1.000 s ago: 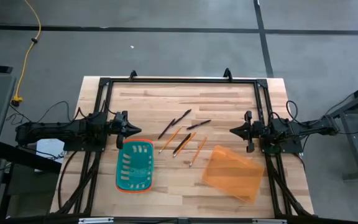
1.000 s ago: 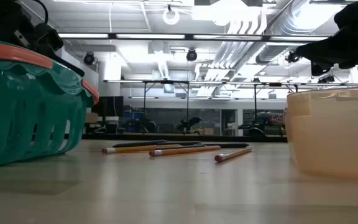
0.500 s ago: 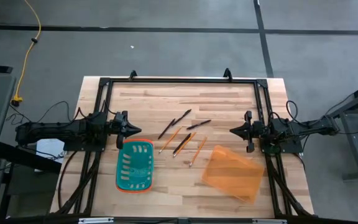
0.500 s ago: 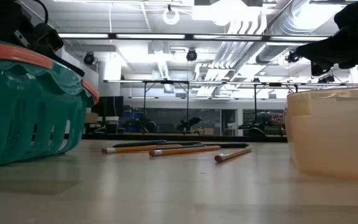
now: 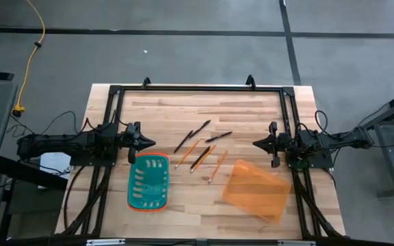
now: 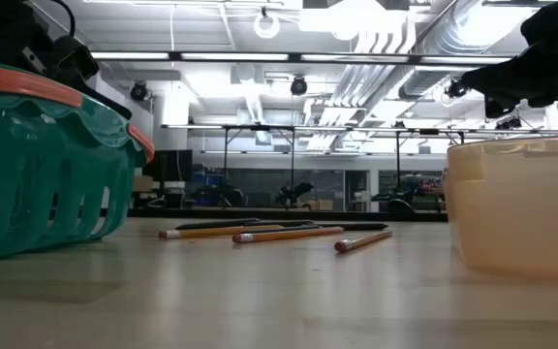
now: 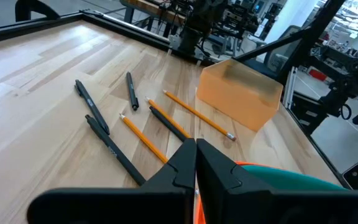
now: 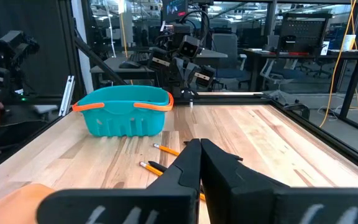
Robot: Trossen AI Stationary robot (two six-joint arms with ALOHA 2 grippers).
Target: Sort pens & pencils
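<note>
Four dark pens lie on the table's middle: one, one (image 5: 182,141), one (image 5: 202,126) and one (image 5: 219,137). In the left wrist view they show at pen, pen (image 7: 92,106), pen (image 7: 131,91) and pen (image 7: 114,151). Three orange-tan pencils lie flat just nearer: pencil (image 5: 186,154), pencil (image 5: 202,158) and pencil (image 5: 217,166). The low view shows them side by side (image 6: 289,234). My left gripper (image 5: 146,142) (image 7: 196,149) hovers shut at the table's left, above the basket's far end. My right gripper (image 5: 254,143) (image 8: 200,146) hovers shut at the table's right. Neither touches anything.
A teal basket with an orange rim (image 5: 148,181) (image 8: 126,111) stands near-left of the sticks. A see-through orange bin (image 5: 255,189) (image 7: 241,93) stands near-right. A black frame (image 5: 197,88) runs along the table's far edge and sides. Bare wood lies beyond the pens.
</note>
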